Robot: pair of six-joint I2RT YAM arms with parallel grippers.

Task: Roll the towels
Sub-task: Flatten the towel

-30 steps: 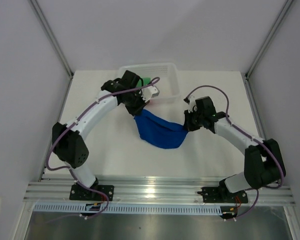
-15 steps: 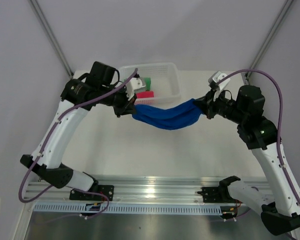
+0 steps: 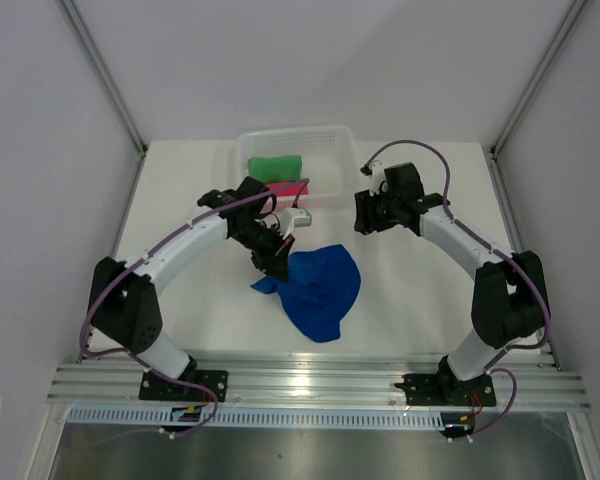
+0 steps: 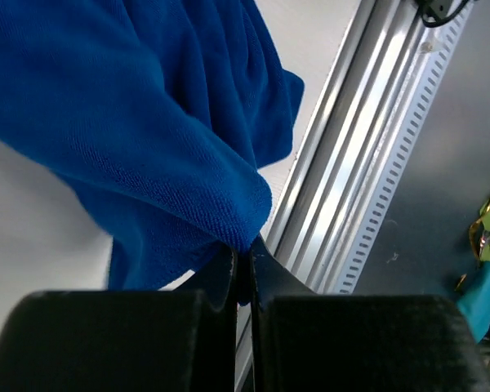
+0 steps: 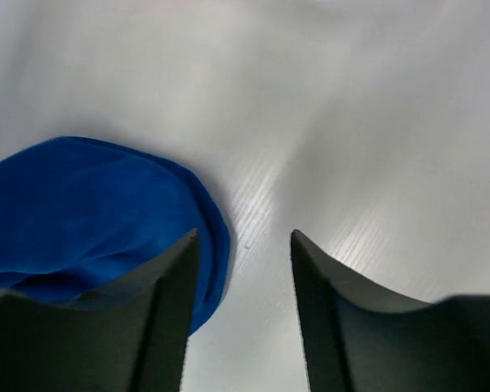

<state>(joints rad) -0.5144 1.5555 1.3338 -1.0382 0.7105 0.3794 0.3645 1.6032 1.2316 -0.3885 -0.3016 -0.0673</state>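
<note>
The blue towel [image 3: 320,288] lies crumpled on the white worktop [image 3: 420,300], just in front of the white mesh basket [image 3: 330,133]. One corner of it is lifted and pinched in the left pincer [image 3: 268,262]. The left wrist view shows that pincer [image 4: 243,249] clamped tight on a fold of the blue cloth [image 4: 147,122], which hangs in loose folds from it.

The right pincer [image 3: 362,213] stands with its fingers apart and holds nothing. In its own view [image 5: 243,237] it is over bare worktop, with the towel's rounded edge [image 5: 82,212] showing beside one finger.

The basket at the back of the worktop holds two more towels. The green towel [image 3: 275,165] lies toward the rear, and the pink towel [image 3: 292,188] lies along the front wall.
</note>
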